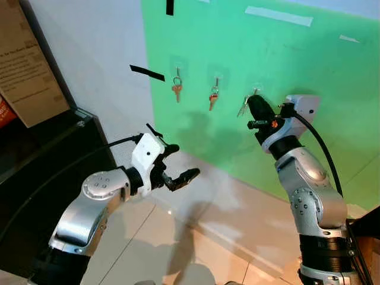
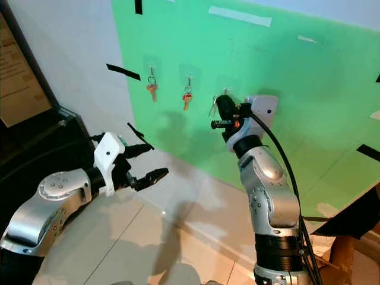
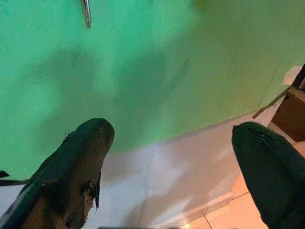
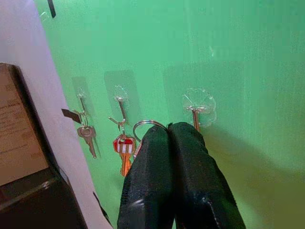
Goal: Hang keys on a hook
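Three clear hooks are stuck on the green wall (image 1: 237, 35). One key (image 1: 177, 89) hangs from the left hook and another key (image 1: 213, 98) from the middle hook. My right gripper (image 1: 254, 103) is raised against the wall just below the third hook (image 4: 196, 110), which is bare. It is shut on a key ring (image 4: 146, 124) that pokes out above the fingertips, a little to the side of that hook. Silver keys (image 1: 243, 107) dangle beside the fingers. My left gripper (image 1: 184, 160) is open and holds nothing, out in front of the wall's lower part.
A dark cabinet (image 1: 47, 154) and a brown cardboard box (image 1: 24, 65) stand at the left. Black tape (image 1: 147, 72) and white tape (image 1: 279, 16) mark the wall. Pale floor tiles (image 1: 178, 249) lie below, and a brown box (image 2: 350, 237) sits at the lower right.
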You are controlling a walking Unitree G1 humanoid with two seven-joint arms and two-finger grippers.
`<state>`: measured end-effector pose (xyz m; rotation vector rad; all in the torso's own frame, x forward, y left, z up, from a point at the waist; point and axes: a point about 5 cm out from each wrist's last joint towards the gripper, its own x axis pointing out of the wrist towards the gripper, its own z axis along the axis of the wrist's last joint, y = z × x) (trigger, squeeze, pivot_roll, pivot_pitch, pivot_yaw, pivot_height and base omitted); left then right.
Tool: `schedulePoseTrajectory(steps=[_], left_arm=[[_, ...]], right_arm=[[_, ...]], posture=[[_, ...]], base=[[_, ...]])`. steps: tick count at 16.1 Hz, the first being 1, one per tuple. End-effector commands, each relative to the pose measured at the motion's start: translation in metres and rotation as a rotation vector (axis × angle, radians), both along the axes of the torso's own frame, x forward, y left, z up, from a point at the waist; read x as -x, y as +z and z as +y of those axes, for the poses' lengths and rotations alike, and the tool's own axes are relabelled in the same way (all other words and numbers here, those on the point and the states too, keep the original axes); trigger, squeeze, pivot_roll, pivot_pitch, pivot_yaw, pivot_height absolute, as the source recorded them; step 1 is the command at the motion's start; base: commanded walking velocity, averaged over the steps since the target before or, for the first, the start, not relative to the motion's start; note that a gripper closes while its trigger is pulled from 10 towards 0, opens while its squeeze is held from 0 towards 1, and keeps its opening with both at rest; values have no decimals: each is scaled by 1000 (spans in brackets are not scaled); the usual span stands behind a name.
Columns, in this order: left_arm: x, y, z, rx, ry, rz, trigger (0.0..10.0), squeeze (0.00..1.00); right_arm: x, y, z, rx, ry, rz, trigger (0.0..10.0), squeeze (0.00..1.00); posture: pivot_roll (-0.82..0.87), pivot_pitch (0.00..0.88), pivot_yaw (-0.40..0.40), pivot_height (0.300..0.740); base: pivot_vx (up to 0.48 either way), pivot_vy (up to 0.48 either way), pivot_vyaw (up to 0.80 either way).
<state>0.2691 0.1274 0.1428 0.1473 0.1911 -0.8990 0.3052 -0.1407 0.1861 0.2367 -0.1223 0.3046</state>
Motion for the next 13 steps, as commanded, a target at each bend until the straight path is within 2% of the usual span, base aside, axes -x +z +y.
schedulePoseTrajectory(steps=[1, 5, 8, 13], left_arm=[[-1, 3, -1, -6, -19, -16, 10000, 0], [1, 4, -1, -7, -19, -18, 10000, 0], [1, 4, -1, -9, -17, -17, 10000, 0], [2, 3, -1, -11, -16, -14, 10000, 0]], right_arm=[[-3, 4, 2, 4, 15, -5, 10000, 0], [-8, 1, 2, 5, 0, 13, 10000, 0], [-16, 0, -7, -34, -80, 45, 10000, 0], [-20, -13, -22, -41, -195, 136, 10000, 0]], posture=[[96, 0, -11, 740], [108, 0, -18, 740], [109, 0, -19, 740], [112, 0, -22, 740]], base=[[0, 0, 0], [0, 0, 0], [0, 0, 0], [0, 0, 0]])
